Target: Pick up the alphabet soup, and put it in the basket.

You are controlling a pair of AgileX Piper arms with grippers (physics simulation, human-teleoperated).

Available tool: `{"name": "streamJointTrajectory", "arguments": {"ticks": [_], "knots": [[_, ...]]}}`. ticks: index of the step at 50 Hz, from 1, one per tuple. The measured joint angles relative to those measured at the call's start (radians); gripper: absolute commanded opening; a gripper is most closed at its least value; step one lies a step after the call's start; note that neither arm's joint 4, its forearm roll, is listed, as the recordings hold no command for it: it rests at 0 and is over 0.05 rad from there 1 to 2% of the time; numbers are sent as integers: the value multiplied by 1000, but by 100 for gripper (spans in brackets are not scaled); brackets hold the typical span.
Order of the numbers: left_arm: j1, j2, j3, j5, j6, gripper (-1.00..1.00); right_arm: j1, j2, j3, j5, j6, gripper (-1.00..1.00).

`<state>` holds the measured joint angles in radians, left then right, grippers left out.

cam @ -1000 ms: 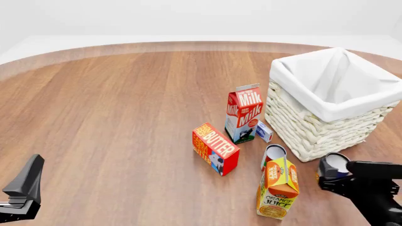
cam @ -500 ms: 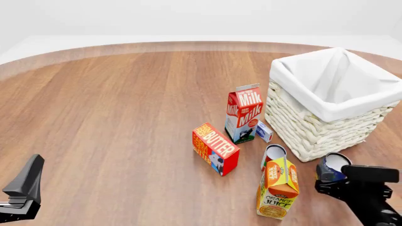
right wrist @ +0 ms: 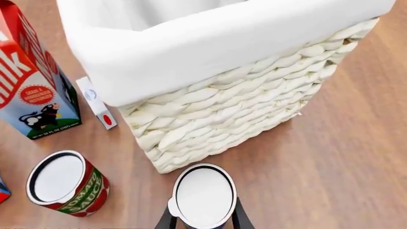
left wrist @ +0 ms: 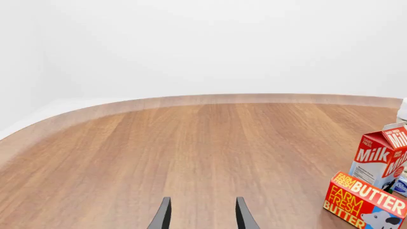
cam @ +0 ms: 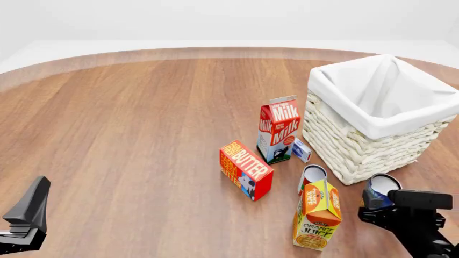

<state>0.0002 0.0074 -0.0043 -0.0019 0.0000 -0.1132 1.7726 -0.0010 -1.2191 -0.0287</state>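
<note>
1. Sitting between the fingers of the right gripper (right wrist: 203,220), the soup can (right wrist: 204,195) shows its pale top; the fingers sit narrow against its sides, so I judge it held. In the front view the soup can (cam: 380,189) lies at about 5 o'clock, just beside the near corner of the basket (cam: 358,145).
2. Whether the can rests on the worktop (cam: 143,118) or hangs just clear of it cannot be told from these views.
3. To do this step well, I would raise the can straight up until it clears the cloth rim, then carry it toward 1 o'clock over the opening, keeping it upright.
4. The tomato sauce can (right wrist: 66,183) stands near at about 9 o'clock of the soup can, with the juice carton (cam: 318,215) in front of it; a sideways swing could knock either.
5. The milk carton (cam: 278,129) and butter box (cam: 246,169) stand farther off, toward 10 o'clock.
6. The left gripper (left wrist: 200,217) is parked well apart, fingers spread and empty.
</note>
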Motion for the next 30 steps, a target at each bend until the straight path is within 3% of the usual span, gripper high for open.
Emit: {"name": "streamJointTrajectory", "arguments": {"ticks": [24,30], "knots": [[0,0,0,0,0,100,-21,-29,1,7,-9,-100],[0,0,0,0,0,100,-27,-128,1,94,-10,-100]]}}
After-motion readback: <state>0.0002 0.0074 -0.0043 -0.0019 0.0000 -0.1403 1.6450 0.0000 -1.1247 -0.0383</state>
